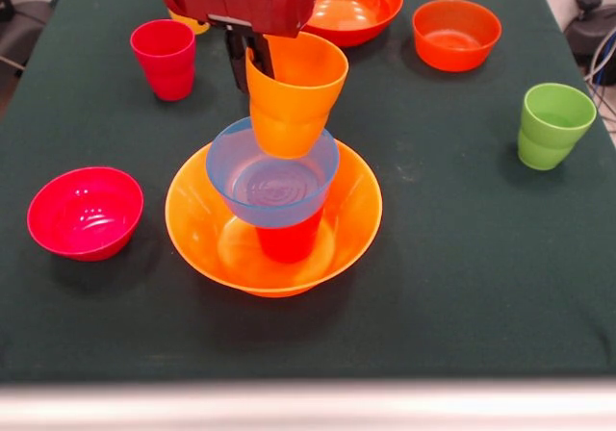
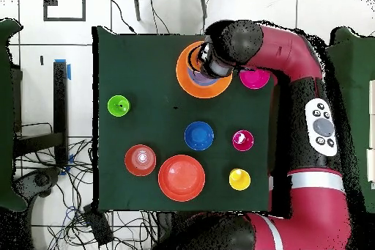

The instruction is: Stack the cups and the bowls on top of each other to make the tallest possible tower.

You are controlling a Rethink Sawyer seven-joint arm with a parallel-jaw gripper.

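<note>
The tower stands mid-table: a wide orange bowl [image 1: 202, 221], a red-orange cup [image 1: 287, 241] upright in it, and a light blue bowl [image 1: 272, 186] on that cup. My gripper [image 1: 252, 65] is shut on the rim of an orange cup [image 1: 294, 94], one finger inside and one outside. The cup tilts, with its base down in the blue bowl. In the overhead view the arm [image 2: 231, 42] covers part of the tower [image 2: 187, 78]. Loose pieces are a crimson cup [image 1: 166, 58], a green cup [image 1: 552, 123] and a magenta bowl [image 1: 85, 212].
An orange-red small bowl [image 1: 456, 34] and a large red-orange bowl [image 1: 356, 3] stand at the back. A yellow cup [image 2: 239, 179] and a dark blue bowl [image 2: 198, 135] show overhead. The arm hides the dark blue bowl in the front view.
</note>
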